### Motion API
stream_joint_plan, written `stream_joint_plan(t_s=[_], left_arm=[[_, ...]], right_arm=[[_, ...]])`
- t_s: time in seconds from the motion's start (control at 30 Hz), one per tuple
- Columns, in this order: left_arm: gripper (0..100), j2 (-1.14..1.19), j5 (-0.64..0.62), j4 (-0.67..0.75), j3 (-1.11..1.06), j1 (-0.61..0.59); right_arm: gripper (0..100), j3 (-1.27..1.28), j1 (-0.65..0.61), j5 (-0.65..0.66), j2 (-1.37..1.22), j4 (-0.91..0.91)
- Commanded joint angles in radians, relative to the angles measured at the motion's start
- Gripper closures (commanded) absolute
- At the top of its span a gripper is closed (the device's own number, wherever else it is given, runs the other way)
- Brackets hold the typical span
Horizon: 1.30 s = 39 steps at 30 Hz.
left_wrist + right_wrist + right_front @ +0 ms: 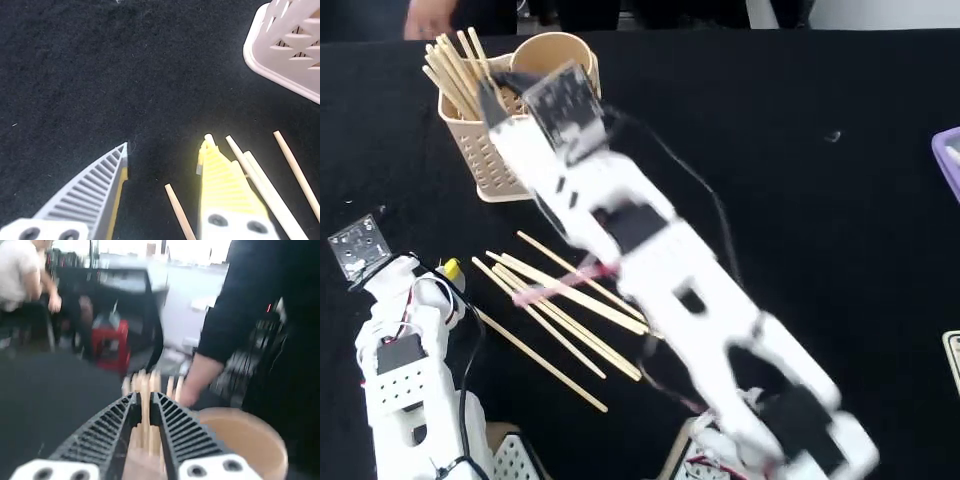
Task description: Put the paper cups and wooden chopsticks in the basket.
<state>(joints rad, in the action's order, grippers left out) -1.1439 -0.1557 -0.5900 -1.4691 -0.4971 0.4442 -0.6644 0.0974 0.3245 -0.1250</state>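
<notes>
Several chopsticks [145, 384] inside basket.

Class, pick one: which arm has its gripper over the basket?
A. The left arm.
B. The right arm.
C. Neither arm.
B: the right gripper faces the chopsticks and paper cup standing in the basket, while the left gripper sits low over the table beside loose chopsticks.

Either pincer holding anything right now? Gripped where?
Right pincer is shut but empty, near chopsticks standing in the basket. Left pincer is open, holding nothing.
</notes>
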Motion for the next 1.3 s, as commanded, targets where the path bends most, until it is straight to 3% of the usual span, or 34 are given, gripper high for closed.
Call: stream_joint_plan(t_s=[0.0, 0.17, 0.3, 0.4, 0.53, 0.93, 1.27], left_arm=[[78, -0.015, 0.002, 0.018, 0.008, -0.001], [78, -0.015, 0.002, 0.018, 0.007, -0.001], [78, -0.015, 0.002, 0.018, 0.007, -0.001], [78, -0.015, 0.002, 0.018, 0.007, -0.001], [78, -0.015, 0.002, 0.018, 0.007, -0.001], [78, -0.015, 0.002, 0.018, 0.005, -0.001], [78, -0.015, 0.002, 0.018, 0.005, -0.001]], right_arm=[[95.9, 0.173, -0.029, -0.002, 0.311, -0.244], [90.7, 0.473, -0.028, 0.006, 0.596, -0.446], [80.5, 0.728, -0.031, 0.006, 0.665, -0.446], [80.1, 0.829, -0.031, 0.008, 0.664, -0.408], [80.1, 0.782, -0.029, 0.080, 0.590, -0.474], [80.1, 0.536, -0.028, 0.089, 0.074, -0.555], [80.1, 0.512, -0.026, 0.091, 0.012, -0.555]])
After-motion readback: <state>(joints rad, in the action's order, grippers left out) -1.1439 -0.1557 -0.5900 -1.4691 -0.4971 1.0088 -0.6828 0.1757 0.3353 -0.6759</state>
